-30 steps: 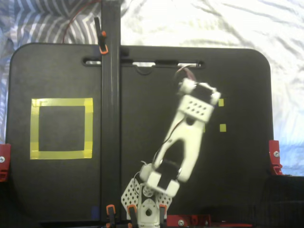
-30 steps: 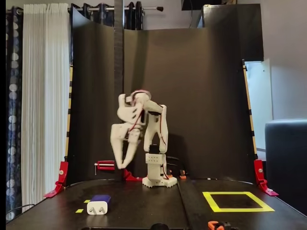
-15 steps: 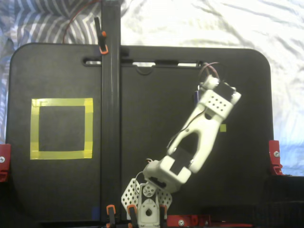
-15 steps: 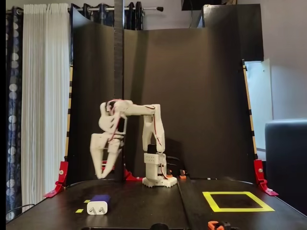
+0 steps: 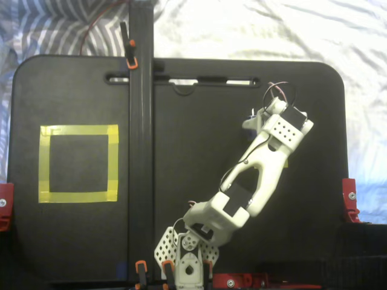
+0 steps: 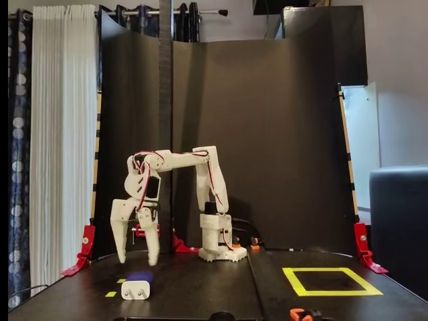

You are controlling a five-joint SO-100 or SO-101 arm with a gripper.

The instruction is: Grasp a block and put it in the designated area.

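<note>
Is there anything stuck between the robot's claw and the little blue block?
No. In the front fixed view the open gripper hangs just above the block, with only empty air between them. The view from above hides the block under the arm.

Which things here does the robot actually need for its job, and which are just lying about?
Part of the job:
- the block
- the yellow tape square
- the claw, open above the block

Just lying about:
- red clamps at the table edges
- small yellow tape marks by the block
- curtain
</note>
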